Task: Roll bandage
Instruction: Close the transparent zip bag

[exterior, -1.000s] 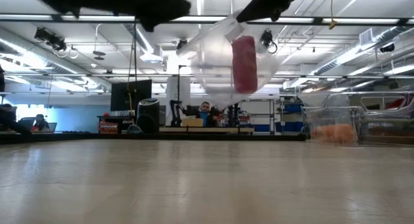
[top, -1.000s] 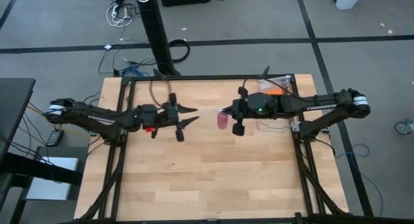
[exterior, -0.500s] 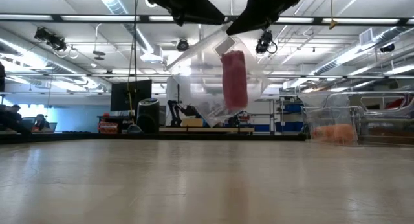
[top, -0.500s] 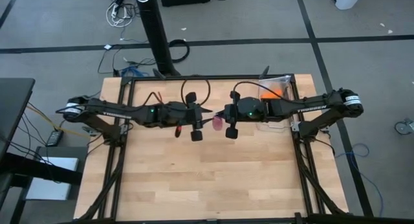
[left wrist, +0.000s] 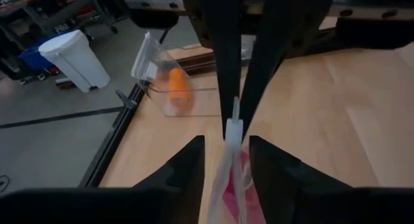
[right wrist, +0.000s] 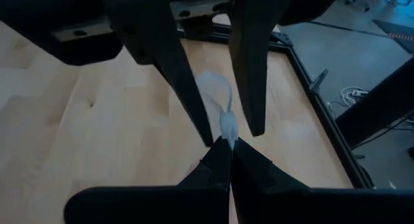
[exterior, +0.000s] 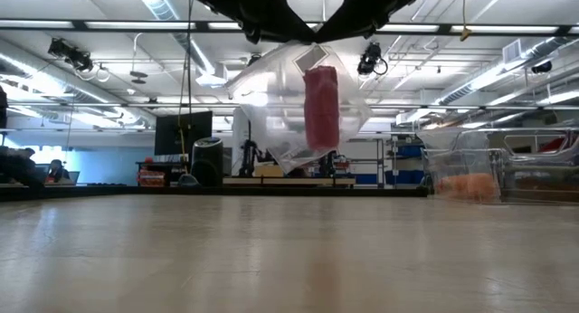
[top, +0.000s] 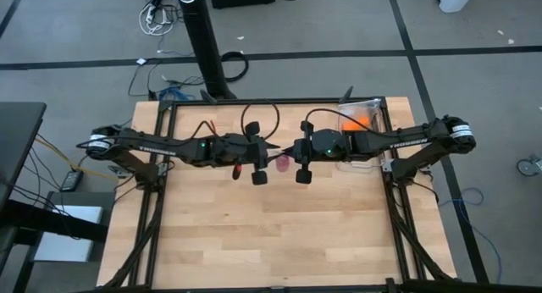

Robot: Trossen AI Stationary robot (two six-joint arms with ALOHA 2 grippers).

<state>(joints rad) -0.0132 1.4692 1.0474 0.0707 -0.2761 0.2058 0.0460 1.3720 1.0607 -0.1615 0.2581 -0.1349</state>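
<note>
The bandage is a pink roll standing upright inside a clear plastic bag that hangs above the middle of the table. In the high view the bandage shows between the two arms. My right gripper is shut on the bag's top edge. My left gripper faces it from the table's left. It is open, one finger on each side of that same top edge, and touches nothing that I can see. My right gripper pinches the bag's white top strip between its two fingertips, coming from the table's right and slanting a little downward. The bag hangs below the fingers, clear of the table, with the bandage upright inside it.
A clear container with an orange roll stands at the table's far right corner. Bare wooden tabletop lies under and in front of both arms. A black frame runs along the table's sides.
My left gripper has moved toward the table's right and closed in on the bag's top edge. My right gripper has carried the bag a little toward the table's left, and the bag with the bandage has swung along below it.
</note>
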